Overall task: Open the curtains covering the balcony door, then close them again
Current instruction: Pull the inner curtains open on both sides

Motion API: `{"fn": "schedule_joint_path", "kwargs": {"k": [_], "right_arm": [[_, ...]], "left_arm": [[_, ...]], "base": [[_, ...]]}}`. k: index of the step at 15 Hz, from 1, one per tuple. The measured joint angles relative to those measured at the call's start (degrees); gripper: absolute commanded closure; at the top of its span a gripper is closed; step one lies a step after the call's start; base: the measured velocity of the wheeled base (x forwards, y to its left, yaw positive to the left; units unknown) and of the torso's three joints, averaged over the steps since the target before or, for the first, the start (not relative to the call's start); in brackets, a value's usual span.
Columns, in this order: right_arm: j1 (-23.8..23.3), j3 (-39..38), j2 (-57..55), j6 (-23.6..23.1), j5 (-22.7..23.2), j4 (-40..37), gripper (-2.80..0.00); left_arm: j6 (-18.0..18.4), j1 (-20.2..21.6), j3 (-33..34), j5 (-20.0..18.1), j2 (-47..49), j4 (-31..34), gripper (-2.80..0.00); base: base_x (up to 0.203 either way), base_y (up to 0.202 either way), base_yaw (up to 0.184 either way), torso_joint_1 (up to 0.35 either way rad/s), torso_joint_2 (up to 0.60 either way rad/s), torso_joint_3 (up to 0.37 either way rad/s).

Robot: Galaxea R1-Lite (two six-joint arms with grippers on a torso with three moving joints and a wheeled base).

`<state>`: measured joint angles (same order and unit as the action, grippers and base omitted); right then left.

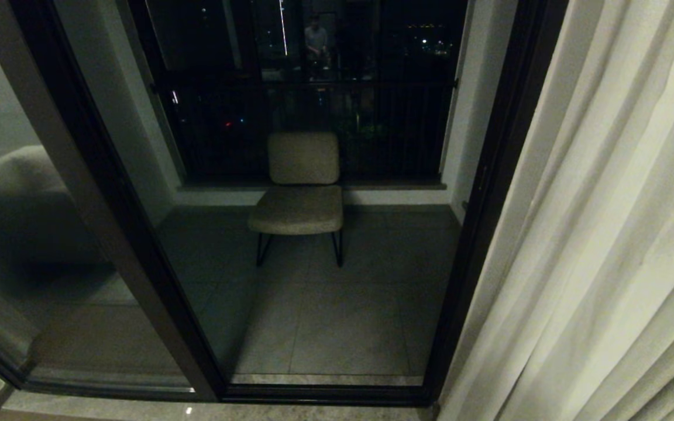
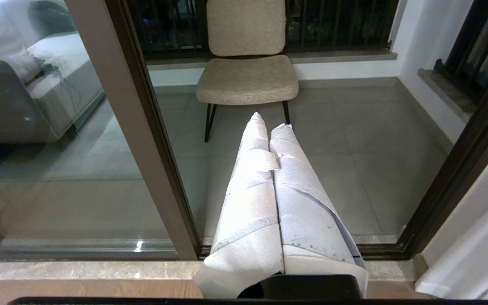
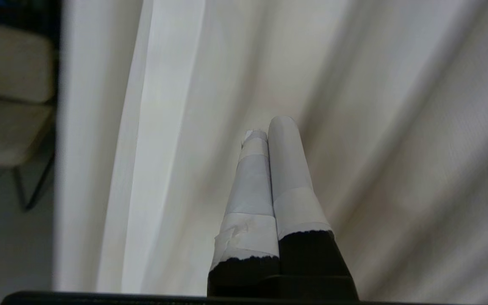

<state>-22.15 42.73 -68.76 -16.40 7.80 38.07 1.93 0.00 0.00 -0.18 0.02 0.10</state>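
A cream-white curtain (image 1: pixel 600 234) hangs gathered at the right of the head view, leaving the balcony door (image 1: pixel 319 245) uncovered. The door has a dark frame and glass panes. My right gripper (image 3: pixel 269 127) is shut with nothing between its taped fingers, and it points at the curtain (image 3: pixel 210 106) folds close ahead, beside the hemmed edge. Whether it touches the fabric I cannot tell. My left gripper (image 2: pixel 269 120) is shut and empty too, held low in front of the door's threshold (image 2: pixel 79 271), pointing through the open doorway. Neither arm shows in the head view.
A beige chair (image 1: pixel 301 193) on thin black legs stands on the tiled balcony beyond the open doorway, before a dark railing. The door's middle post (image 1: pixel 120 222) crosses the left of the head view. A sofa reflection (image 2: pixel 23 84) shows in the left pane.
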Motion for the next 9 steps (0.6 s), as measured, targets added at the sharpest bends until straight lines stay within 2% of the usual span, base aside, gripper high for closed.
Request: {"fn": "schedule_joint_path", "kwargs": {"k": [4, 9], "right_arm": [[1.15, -10.41, 13.42, 0.04, -0.01, -5.92, 0.00], [6.15, -23.08, 28.54, 0.06, -0.23, -13.30, 0.00]], "left_arm": [[0.00, 0.00, 0.00, 0.00, 0.00, -0.02, 0.00], [-0.01, 0.00, 0.00, -0.01, 0.00, 0.00, 0.00]], "base": [[0.000, 0.000, 0.000, 0.000, 0.00, 0.000], [0.000, 0.000, 0.000, 0.000, 0.00, 0.000]]}}
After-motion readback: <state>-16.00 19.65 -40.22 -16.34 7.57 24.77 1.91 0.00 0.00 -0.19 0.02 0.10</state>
